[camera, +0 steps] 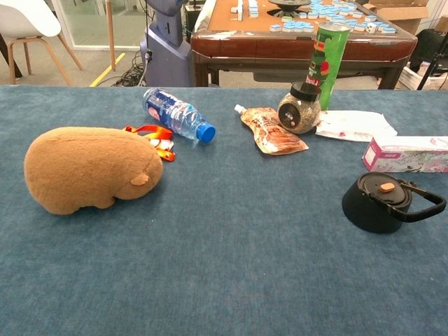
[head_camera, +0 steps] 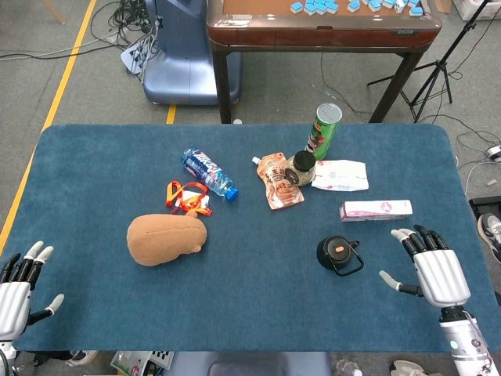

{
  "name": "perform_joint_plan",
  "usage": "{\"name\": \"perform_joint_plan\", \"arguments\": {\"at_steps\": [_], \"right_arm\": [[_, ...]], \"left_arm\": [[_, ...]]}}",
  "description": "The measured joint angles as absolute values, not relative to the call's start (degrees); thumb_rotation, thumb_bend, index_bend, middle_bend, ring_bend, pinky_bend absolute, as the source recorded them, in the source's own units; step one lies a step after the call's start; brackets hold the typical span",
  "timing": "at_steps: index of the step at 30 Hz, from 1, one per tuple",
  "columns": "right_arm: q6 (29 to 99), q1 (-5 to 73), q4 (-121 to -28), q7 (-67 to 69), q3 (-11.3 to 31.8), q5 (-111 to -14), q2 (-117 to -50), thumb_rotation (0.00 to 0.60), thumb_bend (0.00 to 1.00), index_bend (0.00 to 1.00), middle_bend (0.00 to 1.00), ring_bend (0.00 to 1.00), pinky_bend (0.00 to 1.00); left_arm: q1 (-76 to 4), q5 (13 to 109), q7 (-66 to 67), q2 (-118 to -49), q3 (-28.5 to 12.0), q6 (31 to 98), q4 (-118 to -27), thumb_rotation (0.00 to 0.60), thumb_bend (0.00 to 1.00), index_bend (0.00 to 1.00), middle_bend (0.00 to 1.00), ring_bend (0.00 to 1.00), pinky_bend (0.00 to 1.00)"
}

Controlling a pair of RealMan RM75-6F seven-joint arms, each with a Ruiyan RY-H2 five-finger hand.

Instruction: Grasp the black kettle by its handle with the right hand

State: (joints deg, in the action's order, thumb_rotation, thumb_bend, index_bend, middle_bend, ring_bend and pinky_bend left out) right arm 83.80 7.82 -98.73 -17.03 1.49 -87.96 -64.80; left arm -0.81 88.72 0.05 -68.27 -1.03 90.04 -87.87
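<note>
Your right hand rests at the kettle's 3 o'clock, fingers spread, holding nothing; its handle untouched. Left hand likewise spread.

Open right robot hand beside black kettle

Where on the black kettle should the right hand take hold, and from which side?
Grip the black kettle by its handle, which juts toward the right hand. Come from that right side, fingers curling under the bar; the hand is open and apart from it.
</note>
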Motion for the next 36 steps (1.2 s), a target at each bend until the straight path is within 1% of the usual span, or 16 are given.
{"name": "perform_joint_plan", "arguments": {"at_steps": [14,17,19,23,24,28,36], "right_arm": [[82.0,8.1,-99.9,-17.6,1.8,-87.1,-63.8,0.388,0.23,0.22,0.26,0.14,0.2],[81.2,8.3,-100.2,-18.4,1.8,-86.6,-63.7,0.389,0.2,0.22,0.26,0.14,0.2],[80.9,8.4,-100.2,-19.4,1.8,-86.3,-63.7,0.394,0.15,0.22,0.26,0.14,0.2],[79.7,8.7,-100.1,-22.0,1.7,-85.4,-64.0,0.414,0.02,0.22,0.26,0.14,0.2],[79.2,8.8,-100.1,-22.6,1.6,-85.2,-64.1,0.413,0.01,0.22,0.26,0.14,0.2],[76.7,9.8,-100.0,-25.5,1.4,-84.2,-65.0,0.415,0.0,0.2,0.26,0.14,0.2],[71.2,13.2,-99.4,-31.6,1.5,-82.3,-68.5,0.415,0.0,0.12,0.18,0.06,0.14]], "left_arm": [[-0.2,88.6,0.1,-68.1,-0.5,90.2,-88.0,0.6,0.2,0.11,0.05,0.14,0.05],[-0.2,88.6,0.3,-68.0,-0.5,90.2,-88.1,0.6,0.2,0.11,0.05,0.14,0.05],[-0.2,88.5,0.4,-67.9,-0.4,90.1,-88.3,0.6,0.2,0.11,0.05,0.14,0.05],[0.0,88.4,0.6,-67.8,-0.3,90.1,-88.5,0.6,0.2,0.11,0.05,0.14,0.05],[0.1,88.3,0.7,-67.8,-0.2,90.1,-88.5,0.6,0.2,0.11,0.05,0.14,0.05],[0.3,88.2,0.8,-67.8,0.0,89.9,-88.7,0.6,0.2,0.11,0.05,0.14,0.05],[0.7,88.0,0.2,-67.8,0.0,90.3,-88.3,0.6,0.2,0.11,0.05,0.14,0.05]]}}
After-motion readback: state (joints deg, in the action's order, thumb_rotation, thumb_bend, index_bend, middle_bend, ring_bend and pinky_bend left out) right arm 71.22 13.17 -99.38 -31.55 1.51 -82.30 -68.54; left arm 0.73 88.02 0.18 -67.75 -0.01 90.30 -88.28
